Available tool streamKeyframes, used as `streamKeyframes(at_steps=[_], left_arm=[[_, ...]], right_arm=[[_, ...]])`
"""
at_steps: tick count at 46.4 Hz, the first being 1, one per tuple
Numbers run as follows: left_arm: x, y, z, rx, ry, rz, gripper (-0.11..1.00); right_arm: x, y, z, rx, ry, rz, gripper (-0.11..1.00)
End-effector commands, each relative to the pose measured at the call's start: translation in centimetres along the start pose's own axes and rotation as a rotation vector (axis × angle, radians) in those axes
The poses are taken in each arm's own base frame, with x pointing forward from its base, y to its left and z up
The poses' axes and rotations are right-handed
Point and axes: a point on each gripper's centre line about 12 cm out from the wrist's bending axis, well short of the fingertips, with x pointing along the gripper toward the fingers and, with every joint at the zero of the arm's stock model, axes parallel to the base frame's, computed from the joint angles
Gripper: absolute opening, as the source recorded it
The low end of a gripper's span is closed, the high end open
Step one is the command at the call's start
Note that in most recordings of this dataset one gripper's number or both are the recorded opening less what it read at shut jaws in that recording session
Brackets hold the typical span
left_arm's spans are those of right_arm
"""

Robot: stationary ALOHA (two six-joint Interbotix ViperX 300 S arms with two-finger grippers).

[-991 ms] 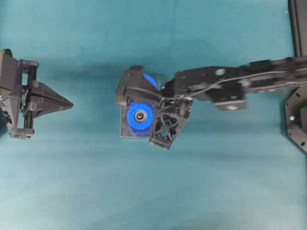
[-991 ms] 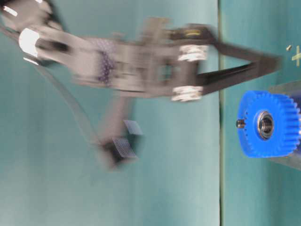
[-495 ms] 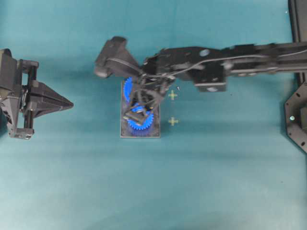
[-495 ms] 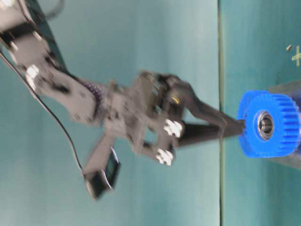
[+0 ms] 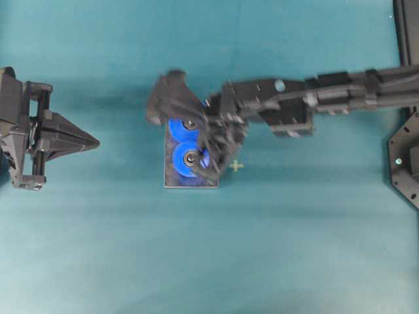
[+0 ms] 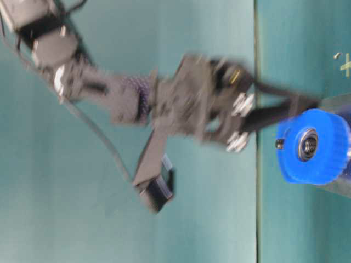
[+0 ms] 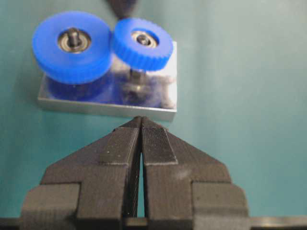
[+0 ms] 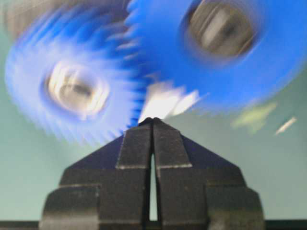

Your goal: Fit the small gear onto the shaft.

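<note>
My right gripper (image 8: 152, 120) is closed on nothing: in the right wrist view the two fingers meet tip to tip at the lower centre of the frame, with no part between them. The tips point at the place where the two gears' teeth come together. I judge this closed, pointed form suits nudging a gear; it does not suit carrying one.

The small gear (image 7: 143, 43) sits at the upper centre of the left wrist view, raised above the grey plate (image 7: 108, 109). The shaft (image 7: 136, 76) shows as a short silver stem directly beneath it, so the gear appears to be on the shaft. The gap under it suggests it may not be fully down; I cannot tell for certain. The larger gear (image 7: 73, 45) stands just beside it at the upper left, and their rims meet, as a meshed pair would need.

In the overhead view both gears lie on the plate at frame centre, partly covered by my right arm, which reaches in from the right edge.

My left gripper (image 7: 141, 132) is also closed and empty. It rests at the left edge of the overhead view, well apart from the plate and clear of the work, and its camera looks at both gears.
</note>
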Motion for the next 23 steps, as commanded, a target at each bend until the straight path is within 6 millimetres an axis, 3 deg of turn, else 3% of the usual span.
streamKeyframes(at_steps=[1, 13, 23], left_arm=[[0.0, 0.0, 0.6, 0.001, -0.023, -0.001, 0.00], [0.0, 0.0, 0.7, 0.001, -0.026, -0.001, 0.00], [0.0, 0.0, 0.7, 0.001, -0.025, -0.001, 0.00]], right_arm=[[-3.4, 0.9, -0.4, 0.000, -0.080, 0.040, 0.02], [-6.3, 0.0, 2.7, 0.018, -0.227, 0.056, 0.02], [-3.6, 0.0, 5.2, 0.014, -0.221, 0.039, 0.02]])
